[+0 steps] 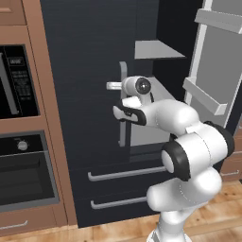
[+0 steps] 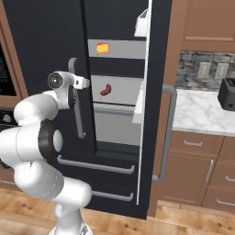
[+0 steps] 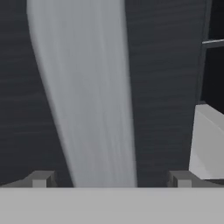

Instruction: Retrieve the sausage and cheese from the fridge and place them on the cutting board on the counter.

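Note:
The black fridge (image 2: 46, 36) has its right door (image 2: 156, 92) swung open and its left door (image 1: 85, 47) shut. Inside, the yellow-orange cheese (image 2: 102, 47) lies on an upper grey shelf. The dark red sausage (image 2: 105, 89) rests on the shelf below. My gripper (image 3: 111, 179) is open, close against the left door. That door's grey bar handle (image 3: 87, 96) stands between my fingertips (image 3: 41, 178), untouched as far as I can see. From the base, the gripper (image 1: 113, 86) (image 2: 85, 83) sits at the handle's (image 1: 123, 104) upper part. The cutting board is out of view.
Brown-framed wall ovens (image 1: 19, 94) stand left of the fridge. Two fridge drawers with bar handles (image 1: 123, 175) lie below the doors. The open door's inner racks (image 1: 208, 97) jut out on the right. A wall worktop (image 2: 202, 114) with a dark toaster (image 2: 227, 94) is further right.

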